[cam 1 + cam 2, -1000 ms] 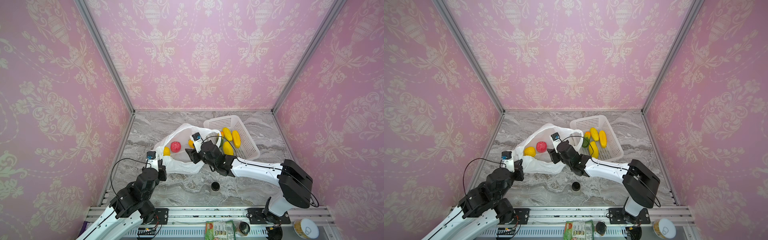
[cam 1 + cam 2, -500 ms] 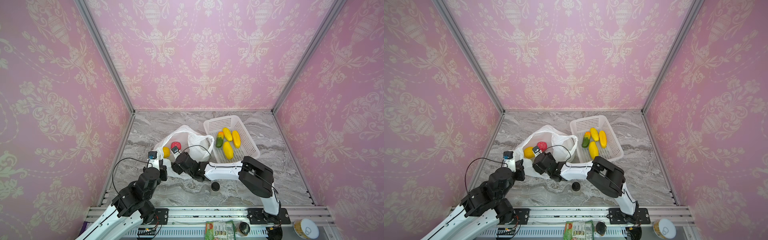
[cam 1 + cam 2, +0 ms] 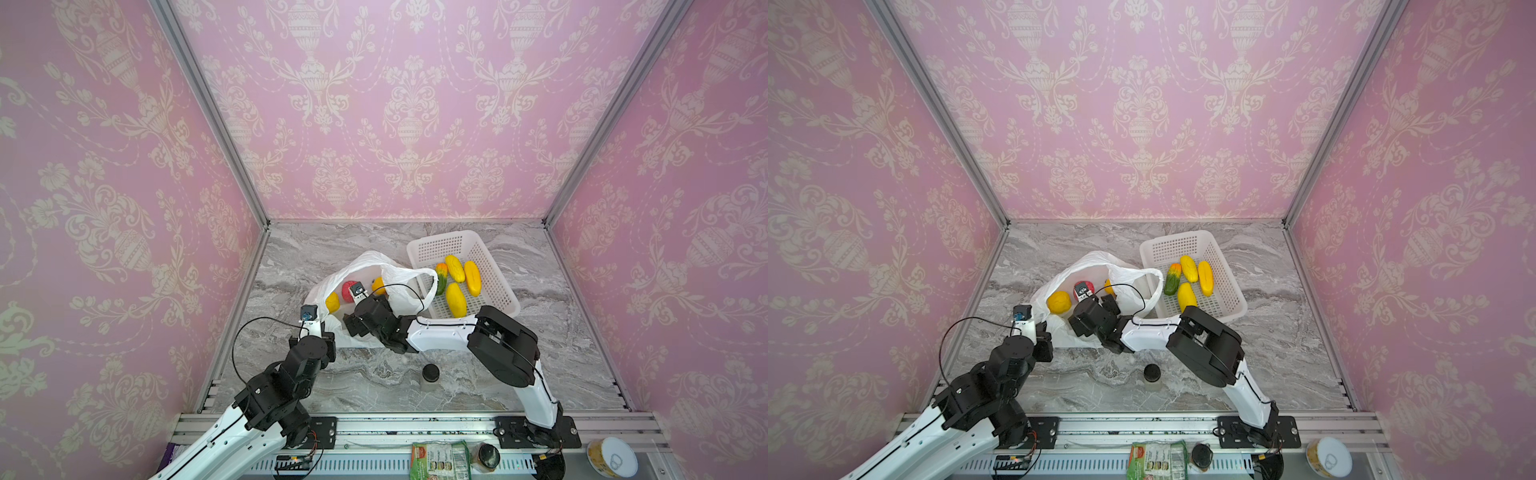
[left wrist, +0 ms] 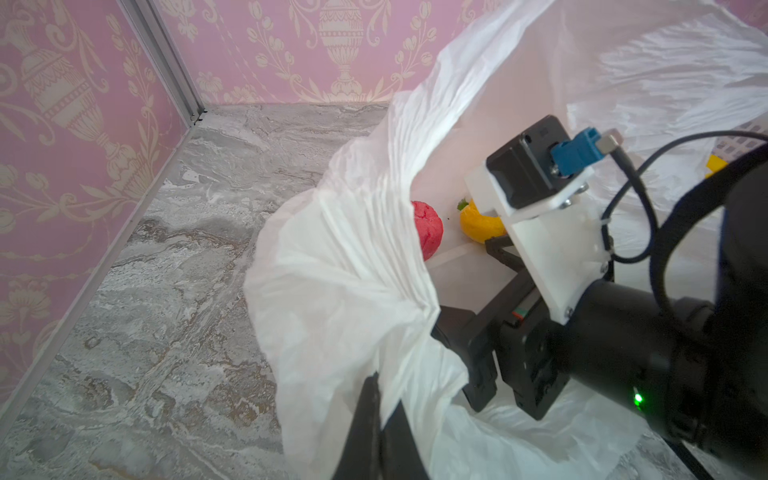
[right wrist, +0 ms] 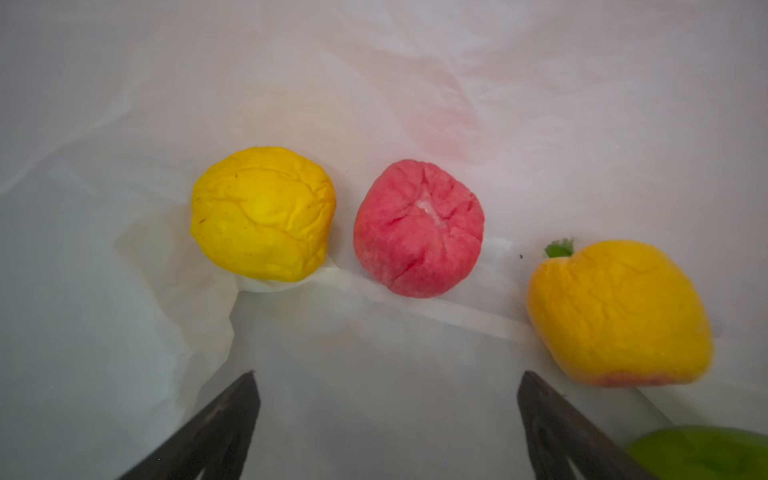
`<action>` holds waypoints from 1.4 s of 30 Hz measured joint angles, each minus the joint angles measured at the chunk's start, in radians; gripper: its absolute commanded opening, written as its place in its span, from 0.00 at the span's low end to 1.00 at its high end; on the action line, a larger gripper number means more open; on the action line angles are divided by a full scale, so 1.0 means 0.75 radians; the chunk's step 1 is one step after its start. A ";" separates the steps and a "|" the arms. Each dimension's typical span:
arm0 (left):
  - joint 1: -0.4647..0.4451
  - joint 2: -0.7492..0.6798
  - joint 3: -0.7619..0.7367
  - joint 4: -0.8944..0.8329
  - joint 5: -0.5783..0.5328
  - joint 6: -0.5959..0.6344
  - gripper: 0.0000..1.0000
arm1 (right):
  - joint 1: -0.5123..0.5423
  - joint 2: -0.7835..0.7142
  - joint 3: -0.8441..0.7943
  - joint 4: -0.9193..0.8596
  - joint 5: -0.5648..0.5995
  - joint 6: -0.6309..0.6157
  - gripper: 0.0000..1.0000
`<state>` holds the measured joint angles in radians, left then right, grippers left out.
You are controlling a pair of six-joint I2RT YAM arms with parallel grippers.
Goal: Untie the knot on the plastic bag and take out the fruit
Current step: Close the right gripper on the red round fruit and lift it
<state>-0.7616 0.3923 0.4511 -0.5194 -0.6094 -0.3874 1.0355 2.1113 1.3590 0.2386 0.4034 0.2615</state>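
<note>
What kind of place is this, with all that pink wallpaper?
Probably a staged robot test booth: wallpapered panels in metal framing, a marble-look tabletop, two robot arms bolted to a front rail.

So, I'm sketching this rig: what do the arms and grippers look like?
Left arm and right arm: white link shells, bulky black joints. Each wrist carries a black camera with a blue plug and looping black cable. Jaws are slim, dark, tapered.

Grey marbled desk (image 3: 561, 353), seen in both top views. Directly on it: a white perforated basket (image 3: 440, 241) toward the back; the plastic bag (image 3: 363, 262), open, just left of the basket; a dark-lidded jar (image 3: 431, 372) upright, in front of the basket and apart.
</note>
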 measured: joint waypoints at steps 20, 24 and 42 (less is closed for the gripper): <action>0.068 0.012 -0.017 0.045 0.010 0.001 0.00 | -0.105 0.369 0.484 -0.262 -0.109 0.075 0.79; 0.074 0.008 -0.022 0.051 0.018 0.000 0.00 | -0.105 0.367 0.490 -0.256 -0.130 0.068 0.66; 0.237 0.115 -0.097 0.216 0.174 0.000 0.00 | 0.020 -0.388 -0.368 0.292 -0.252 -0.128 0.46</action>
<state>-0.5842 0.4786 0.3786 -0.3573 -0.4786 -0.3874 1.0508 1.8206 1.0828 0.4576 0.2142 0.1654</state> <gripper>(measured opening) 0.046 0.462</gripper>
